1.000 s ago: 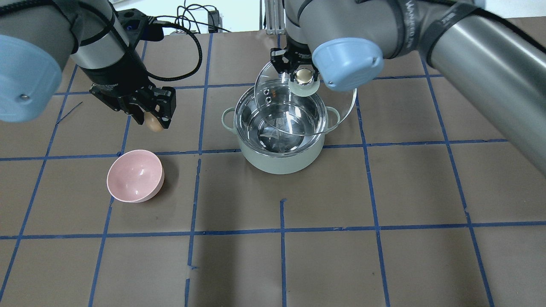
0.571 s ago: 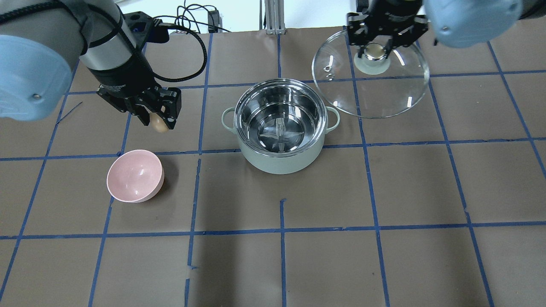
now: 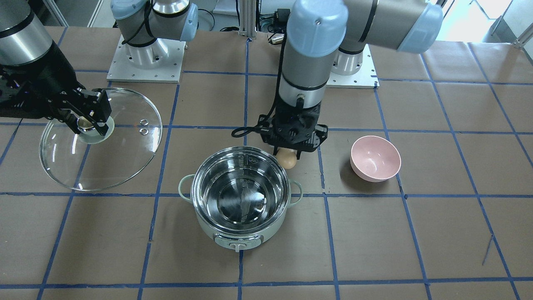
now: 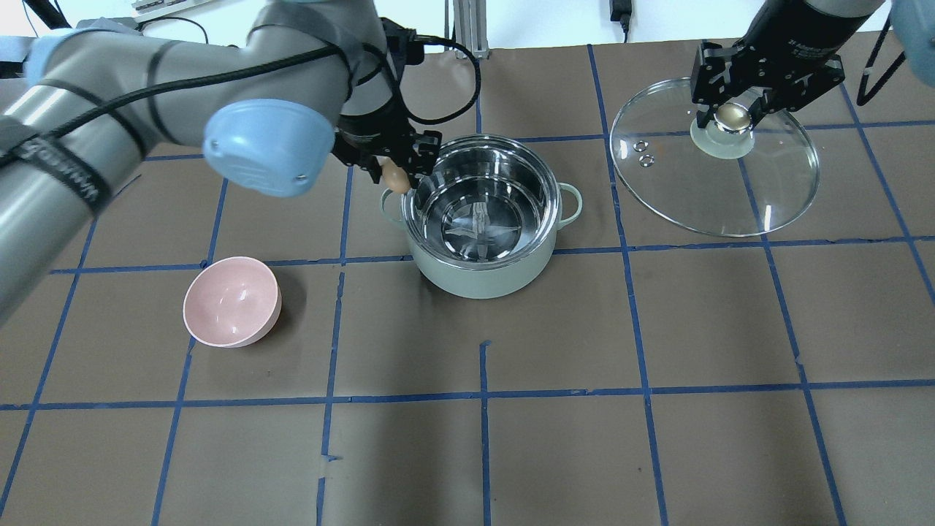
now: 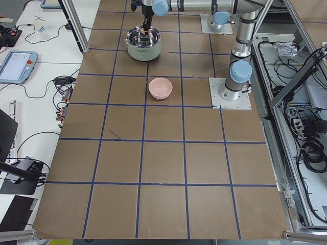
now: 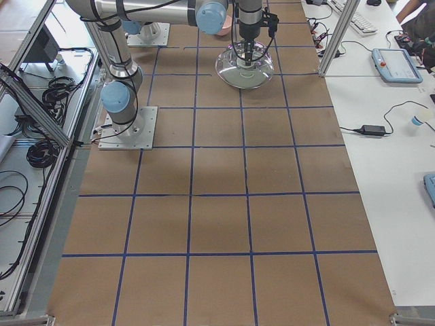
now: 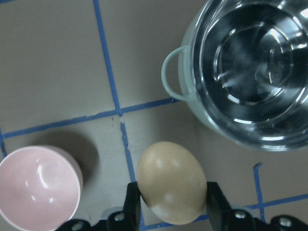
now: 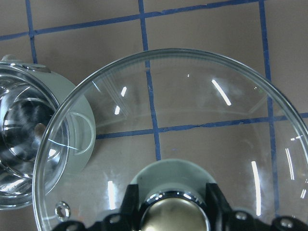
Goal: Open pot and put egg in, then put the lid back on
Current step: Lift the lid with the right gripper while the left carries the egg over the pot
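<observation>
The left arm reaches in across the bench [image 4: 657, 453] with its wrist turned straight down, which puts the left tool [image 3: 289, 155] close beside the pot [image 4: 475, 281]. Its two fingers [image 7: 133, 204] are narrowed on the egg [image 7: 171, 180] and pinch it at both sides. The egg hangs just outside the pot's rim, near a loop handle on the side toward the pink bowl [image 4: 232, 301] — not over the steel opening. The pot stands uncovered. The bowl sits on the bench, well apart from the pot on the robot's left.

The right arm is stretched out to the robot's right, wrist also pointing down. The right tool [image 4: 733, 115] is clamped on the knob of the lid [image 4: 719, 197]. The glass lid hangs from that grip, tilted, away from the pot on the far-right side — in the right wrist view its rim overlaps the pot's handle.
</observation>
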You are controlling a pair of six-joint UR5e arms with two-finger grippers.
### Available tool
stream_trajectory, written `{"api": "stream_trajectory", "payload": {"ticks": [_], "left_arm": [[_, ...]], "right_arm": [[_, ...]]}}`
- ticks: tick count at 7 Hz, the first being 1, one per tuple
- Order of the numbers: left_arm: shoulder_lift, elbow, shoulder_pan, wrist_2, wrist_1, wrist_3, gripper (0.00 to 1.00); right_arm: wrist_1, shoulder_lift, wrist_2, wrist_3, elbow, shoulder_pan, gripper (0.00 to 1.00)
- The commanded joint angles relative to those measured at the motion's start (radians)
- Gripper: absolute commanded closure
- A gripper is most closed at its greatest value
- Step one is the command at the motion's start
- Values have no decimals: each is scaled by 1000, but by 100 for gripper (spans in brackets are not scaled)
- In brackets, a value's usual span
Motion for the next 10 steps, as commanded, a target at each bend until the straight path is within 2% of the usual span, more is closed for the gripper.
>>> {"api": "stream_trajectory", "payload": {"ticks": [1,3,5,7,8,9,10], "left_arm": [[-154,44,-64,-45,124,-16,98],[-186,32,-65,-105,77,110,98],[-212,32,-65,-109,76,133,97],[-217,30,-65,-109,76,173,83],[-214,29,-65,-109,75,175,6],[-184,29,-65,-107,61,167,0],[-154,29,-65,-103,34,166,0]], "right_arm": [[4,-10,-9,-9,23,1,80],[2,-13,-9,-44,44,-2,79],[2,-15,-17,-63,49,-2,79],[2,-15,-15,-65,50,-1,79],[2,-15,-15,-65,50,1,79],[2,-15,-15,-65,50,1,79],[2,-16,-15,-65,50,1,79]]}}
